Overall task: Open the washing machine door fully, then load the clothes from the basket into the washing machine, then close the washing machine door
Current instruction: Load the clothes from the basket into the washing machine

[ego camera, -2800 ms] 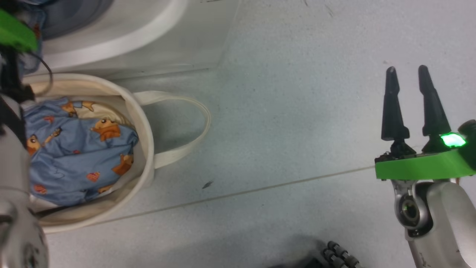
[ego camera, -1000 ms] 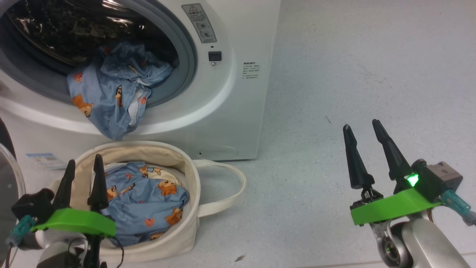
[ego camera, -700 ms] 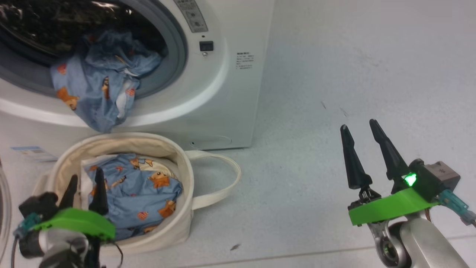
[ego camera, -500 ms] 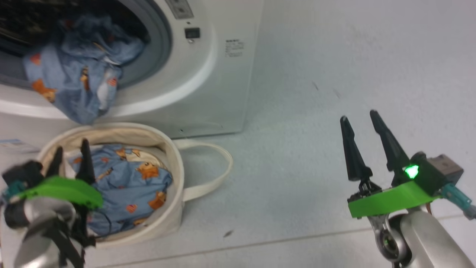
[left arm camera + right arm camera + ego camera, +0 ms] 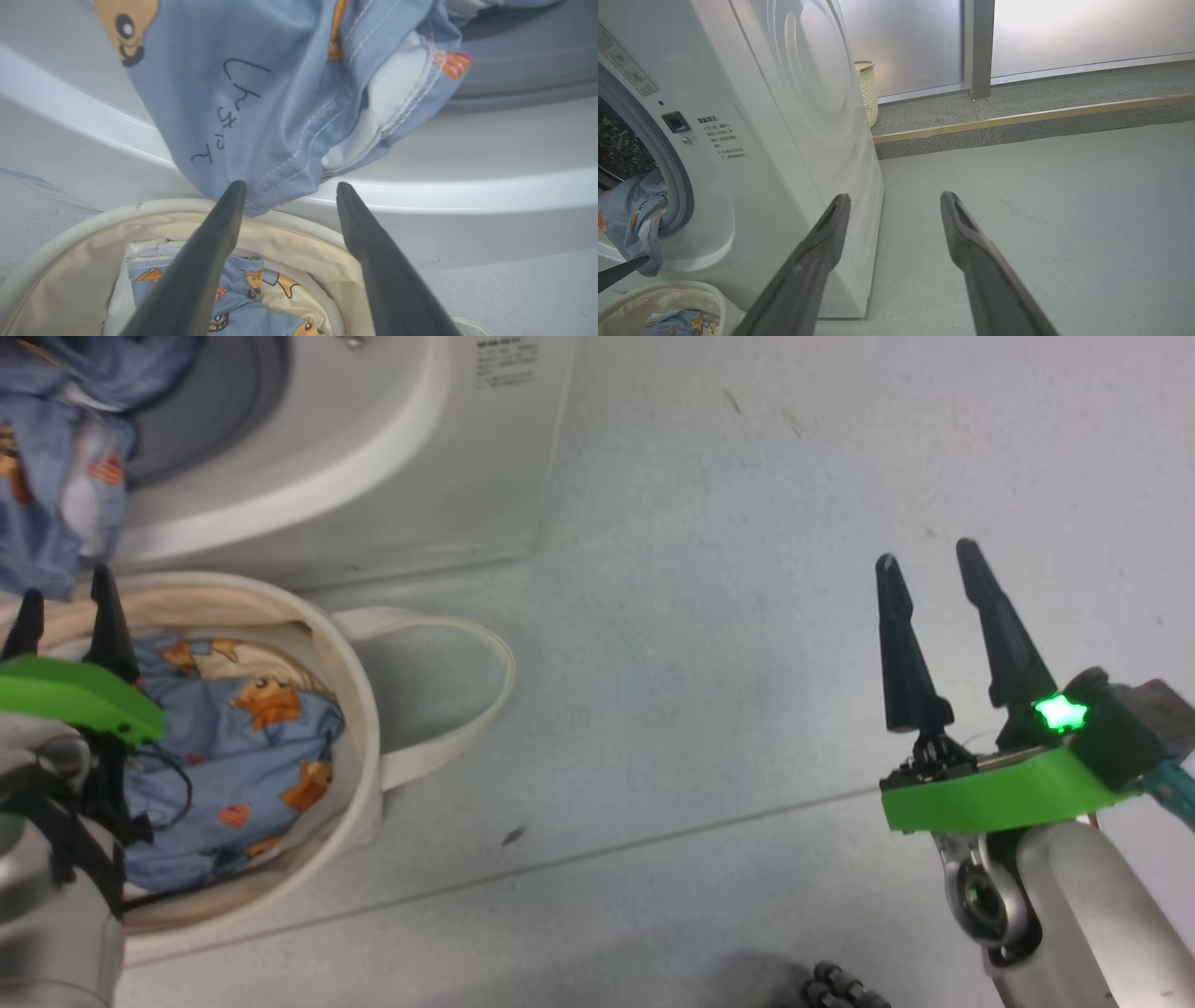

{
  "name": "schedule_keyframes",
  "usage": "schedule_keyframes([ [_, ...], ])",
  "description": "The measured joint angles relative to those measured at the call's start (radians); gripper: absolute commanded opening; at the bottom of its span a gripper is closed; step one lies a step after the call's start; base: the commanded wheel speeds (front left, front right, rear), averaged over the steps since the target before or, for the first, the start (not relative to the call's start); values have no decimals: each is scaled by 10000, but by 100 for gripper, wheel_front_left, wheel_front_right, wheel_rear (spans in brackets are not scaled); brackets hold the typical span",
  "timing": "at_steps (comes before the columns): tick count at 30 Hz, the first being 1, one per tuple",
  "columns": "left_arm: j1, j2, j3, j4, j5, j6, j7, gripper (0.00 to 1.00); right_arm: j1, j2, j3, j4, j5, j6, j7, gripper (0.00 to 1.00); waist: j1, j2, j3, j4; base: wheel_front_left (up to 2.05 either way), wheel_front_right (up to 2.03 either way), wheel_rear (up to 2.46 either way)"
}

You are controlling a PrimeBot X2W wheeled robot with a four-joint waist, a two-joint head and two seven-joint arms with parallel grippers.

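Two lots of clothes (image 5: 224, 737) need your care: one heap lies in the basket (image 5: 359, 709), and one garment (image 5: 280, 93) droops from the washing machine (image 5: 373, 448) mouth over its white lip. Your left pincer (image 5: 290, 185) hovers wide and empty above the basket's far rim, tips just under that hem. The right pincer (image 5: 925, 553) is wide and empty over bare floor (image 5: 700, 616). A careless reach may snag the hem and drag the garment out, or tip the soft basket. The basket sits tight against the machine, so free room lies rightward.
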Motion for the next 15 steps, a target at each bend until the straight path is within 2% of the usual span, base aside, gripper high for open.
schedule_keyframes([
  [7,-860,462,-151,132,548,683,0,100,-376,121,-203,-219,-150,0,0,100,-1,0,856,-249,0,0,0],
  [15,-1129,483,81,-267,604,1467,4,100,-376,242,-343,-280,-226,0,0,100,-2,0,1190,-294,0,0,0],
])
